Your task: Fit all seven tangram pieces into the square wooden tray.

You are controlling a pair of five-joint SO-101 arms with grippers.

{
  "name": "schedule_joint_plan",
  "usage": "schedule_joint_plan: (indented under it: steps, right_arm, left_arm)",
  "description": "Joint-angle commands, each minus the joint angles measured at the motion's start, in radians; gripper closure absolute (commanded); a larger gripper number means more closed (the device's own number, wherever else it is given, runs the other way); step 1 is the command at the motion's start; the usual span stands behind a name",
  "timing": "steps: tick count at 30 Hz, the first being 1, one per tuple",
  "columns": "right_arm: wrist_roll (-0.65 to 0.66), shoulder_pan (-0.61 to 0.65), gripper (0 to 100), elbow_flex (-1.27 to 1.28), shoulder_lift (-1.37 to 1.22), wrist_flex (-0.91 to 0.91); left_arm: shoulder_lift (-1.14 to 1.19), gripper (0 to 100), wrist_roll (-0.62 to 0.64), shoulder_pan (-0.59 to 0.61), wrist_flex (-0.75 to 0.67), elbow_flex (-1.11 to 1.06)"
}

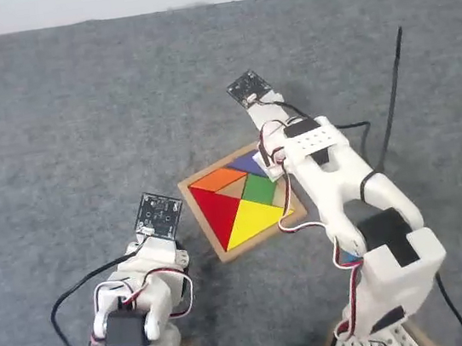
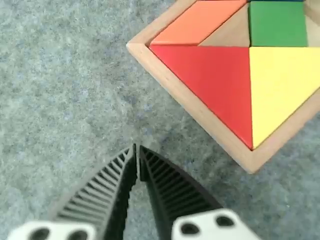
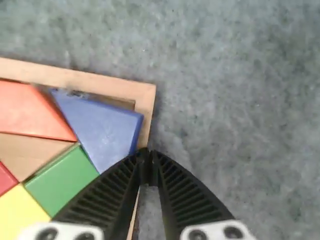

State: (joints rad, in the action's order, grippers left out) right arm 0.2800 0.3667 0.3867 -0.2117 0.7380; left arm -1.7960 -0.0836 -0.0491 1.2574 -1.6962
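Left hand (image 2: 137, 152), right hand (image 3: 148, 157) pressed together; tray (image 2: 192, 100) with red triangle (image 2: 215, 80), yellow triangle (image 2: 285, 85), green square (image 2: 277, 22), blue piece (image 3: 105, 127).

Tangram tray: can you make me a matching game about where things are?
1 red triangle
2 blue piece
3 green square
4 left hand

A shut, over the grey mat
B by the right hand tips
C between the blue piece and the yellow triangle
D along the tray rim facing the left hand

Pairs: 1-D, 2-B, 3-C, 4-A
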Motion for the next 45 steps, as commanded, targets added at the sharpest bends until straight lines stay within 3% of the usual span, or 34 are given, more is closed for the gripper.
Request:
schedule_joint_plan:
  steps: [1, 7, 17, 23, 33, 35, 38, 45]
  right_arm:
    - [0.011, 0.001, 99.2, -0.052, 0.045, 0.024]
    - [0.015, 0.024, 99.2, 0.008, 0.12, 0.01]
    - [0.018, 0.068, 99.2, -0.063, -0.012, 0.031]
    - [0.008, -0.018, 99.2, -0.035, 0.209, 0.131]
    - [0.02, -0.206, 99.2, 0.33, 0.579, 0.403]
    - [0.101, -0.254, 99.2, 0.391, 0.616, 0.45]
    - [0.377, -0.277, 99.2, 0.446, 0.634, 0.536]
    - [0.655, -0.289, 94.4, 0.456, 0.633, 0.668]
  left_arm:
    - [-0.021, 99, 0.005, 0.005, 0.005, 0.012]
    - [-0.021, 99, 0.005, 0.005, 0.005, 0.012]
    - [-0.021, 99, 0.005, 0.005, 0.005, 0.012]
    - [-0.021, 99, 0.005, 0.005, 0.005, 0.012]
    - [-0.021, 99, 0.005, 0.005, 0.005, 0.012]
    - [-0.021, 99, 0.005, 0.005, 0.005, 0.012]
    - [-0.021, 99, 0.005, 0.005, 0.005, 0.012]
    - [-0.021, 99, 0.005, 0.005, 0.005, 0.012]
